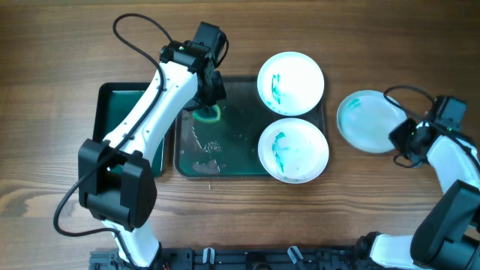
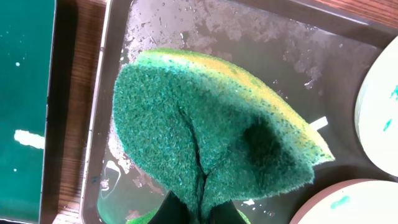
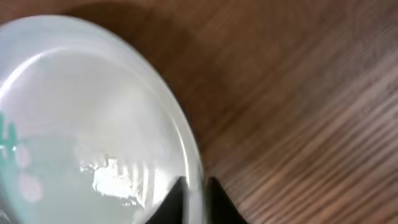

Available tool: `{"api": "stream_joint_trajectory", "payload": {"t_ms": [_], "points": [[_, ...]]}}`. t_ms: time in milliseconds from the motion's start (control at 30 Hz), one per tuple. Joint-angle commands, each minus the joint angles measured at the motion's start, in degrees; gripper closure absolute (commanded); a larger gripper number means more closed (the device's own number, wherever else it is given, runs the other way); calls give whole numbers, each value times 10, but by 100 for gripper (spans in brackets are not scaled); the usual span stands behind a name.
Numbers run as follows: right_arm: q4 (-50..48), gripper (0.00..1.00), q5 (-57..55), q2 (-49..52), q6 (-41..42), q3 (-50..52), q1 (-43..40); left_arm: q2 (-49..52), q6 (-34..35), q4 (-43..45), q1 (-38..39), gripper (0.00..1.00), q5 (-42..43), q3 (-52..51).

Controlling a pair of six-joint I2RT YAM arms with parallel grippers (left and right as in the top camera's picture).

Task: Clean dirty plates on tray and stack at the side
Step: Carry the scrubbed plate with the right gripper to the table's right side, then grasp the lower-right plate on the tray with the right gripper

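The dark tray [image 1: 247,169] holds two white plates with teal streaks, one at its far right [image 1: 291,81] and one at its near right [image 1: 293,149]. A third plate [image 1: 367,121], wet with a faint teal smear, is off the tray to the right, over the wood. My right gripper [image 1: 401,137] is slightly open at that plate's rim [image 3: 193,155]. My left gripper [image 1: 208,105] is shut on a green and yellow sponge [image 2: 211,137], holding it over the tray's wet left part [image 2: 261,43]. The two tray plates show at the right edge of the left wrist view [image 2: 379,106].
A smaller narrow tray with a green bottom [image 1: 120,112] lies to the left of the big tray. Foam and water patches [image 1: 206,150] lie on the big tray's left half. Bare wooden table [image 3: 311,93] surrounds the right plate.
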State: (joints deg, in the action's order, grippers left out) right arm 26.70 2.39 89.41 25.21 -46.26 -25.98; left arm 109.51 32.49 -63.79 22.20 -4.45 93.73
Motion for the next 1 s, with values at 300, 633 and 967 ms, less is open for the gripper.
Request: {"api": "stream_joint_trajectory", "payload": {"t_ms": [300, 633, 967], "points": [[259, 54, 221, -6, -132, -119, 163, -16, 10, 6, 1, 96, 1, 11], [233, 67, 111, -5, -148, -39, 281, -16, 10, 6, 1, 96, 1, 11], [227, 73, 77, -5, -116, -30, 320, -16, 10, 6, 1, 96, 1, 11]]}}
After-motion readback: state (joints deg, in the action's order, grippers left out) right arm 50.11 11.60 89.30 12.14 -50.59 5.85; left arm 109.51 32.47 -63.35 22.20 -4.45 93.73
